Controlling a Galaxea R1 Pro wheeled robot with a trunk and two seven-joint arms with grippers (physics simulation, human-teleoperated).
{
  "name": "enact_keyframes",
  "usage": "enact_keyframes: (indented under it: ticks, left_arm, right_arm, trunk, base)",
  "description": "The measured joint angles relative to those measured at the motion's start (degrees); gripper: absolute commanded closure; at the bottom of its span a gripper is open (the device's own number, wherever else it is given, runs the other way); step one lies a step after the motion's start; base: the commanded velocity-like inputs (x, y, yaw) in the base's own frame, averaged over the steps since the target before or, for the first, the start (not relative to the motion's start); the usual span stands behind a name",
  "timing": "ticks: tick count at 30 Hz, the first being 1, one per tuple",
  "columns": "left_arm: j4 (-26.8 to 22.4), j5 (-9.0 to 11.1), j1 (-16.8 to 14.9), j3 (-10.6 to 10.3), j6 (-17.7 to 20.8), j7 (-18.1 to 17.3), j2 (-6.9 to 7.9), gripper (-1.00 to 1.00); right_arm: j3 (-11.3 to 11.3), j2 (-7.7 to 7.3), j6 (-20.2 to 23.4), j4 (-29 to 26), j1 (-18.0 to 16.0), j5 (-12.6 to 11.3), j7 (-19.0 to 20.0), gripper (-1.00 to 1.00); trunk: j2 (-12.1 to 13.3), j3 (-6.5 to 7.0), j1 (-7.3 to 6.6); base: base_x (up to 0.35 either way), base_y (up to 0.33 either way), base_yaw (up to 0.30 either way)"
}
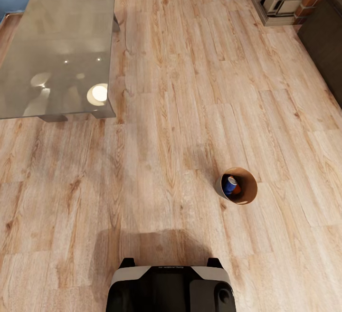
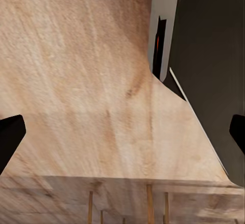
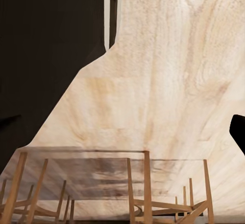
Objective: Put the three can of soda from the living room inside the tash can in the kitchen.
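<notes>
I see the tash can (image 1: 247,197) on open wood floor (image 1: 190,112), blue can (image 1: 231,185) inside; coffee table (image 1: 57,41) well left; left gripper (image 2: 122,137) and right gripper (image 3: 125,127) both spread, empty.

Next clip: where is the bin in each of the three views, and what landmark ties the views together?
Head view: the bin stands on the wood floor right of centre, ahead of the robot base, with a blue can and something orange inside.
Left wrist view: not in it.
Right wrist view: not in it.
Shared landmark: the pale wood plank floor, also seen at both wrists.
</notes>
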Motion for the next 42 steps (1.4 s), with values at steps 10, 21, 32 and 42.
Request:
enact_keyframes:
  ticks: [10, 21, 32, 42]
  left_arm:
    - [0.1, 0.1, 0.1, 0.0, 0.0, 0.0, -1.51, -1.00]
    - [0.1, 0.1, 0.2, 0.0, 0.0, 0.0, -2.38, -1.00]
    - [0.1, 0.1, 0.2, 0.0, 0.0, 0.0, -2.46, -1.00]
    - [0.1, 0.1, 0.2, 0.0, 0.0, 0.0, -2.46, -1.00]
  right_arm:
    - [0.0, 0.02, 0.0, 0.0, 0.0, 0.0, 0.0, -1.00]
    - [0.0, 0.02, 0.0, 0.0, 0.0, 0.0, 0.0, -1.00]
    - [0.0, 0.02, 0.0, 0.0, 0.1, 0.0, 0.0, -1.00]
    - [0.0, 0.02, 0.0, 0.0, 0.2, 0.0, 0.0, -1.00]
  trunk:
    - [0.0, 0.00, 0.00]
    - [0.0, 0.00, 0.00]
    - [0.0, 0.00, 0.00]
    - [0.0, 0.00, 0.00]
  base:
    - [0.000, 0.000, 0.000]
    - [0.000, 0.000, 0.000]
    - [0.000, 0.000, 0.000]
    - [0.000, 0.000, 0.000]
